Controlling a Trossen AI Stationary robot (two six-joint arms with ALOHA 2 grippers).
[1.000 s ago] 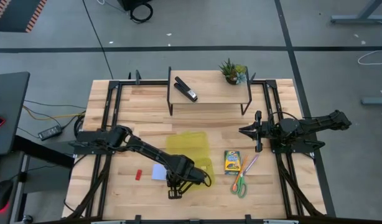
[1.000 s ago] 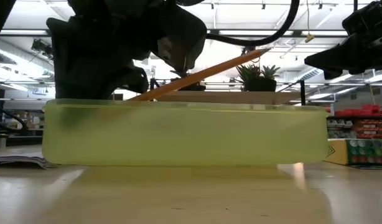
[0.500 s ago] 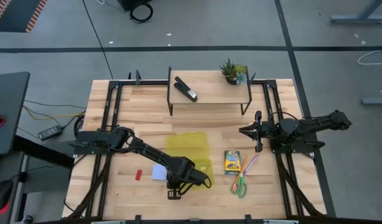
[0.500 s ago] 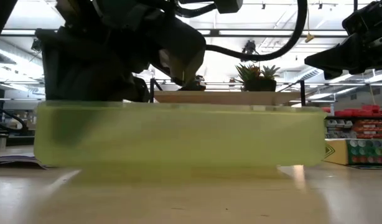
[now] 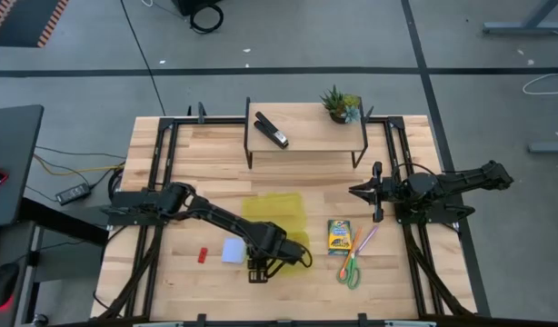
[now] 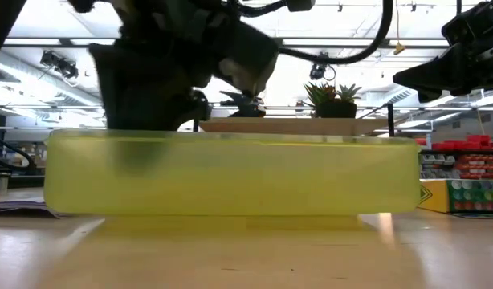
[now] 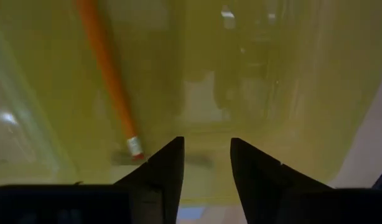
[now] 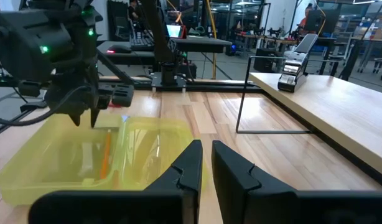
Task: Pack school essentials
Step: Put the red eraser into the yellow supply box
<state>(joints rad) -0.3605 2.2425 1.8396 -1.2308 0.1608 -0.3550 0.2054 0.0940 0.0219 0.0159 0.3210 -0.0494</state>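
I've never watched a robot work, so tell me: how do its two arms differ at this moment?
The left end effector hangs over the yellow translucent plastic case, where an orange pencil lies; the right end effector waits apart from it, beside the raised wooden shelf. The left one's fingers stand apart; the right one's are shut. Neither holds anything.

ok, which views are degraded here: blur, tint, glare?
Low view: the yellow case spans most of the frame's width, soft and close, with the left arm above it a dark blur. Left wrist view: all yellow tint, orange pencil soft. Right wrist view: backlit room, table glare. High view: clean.
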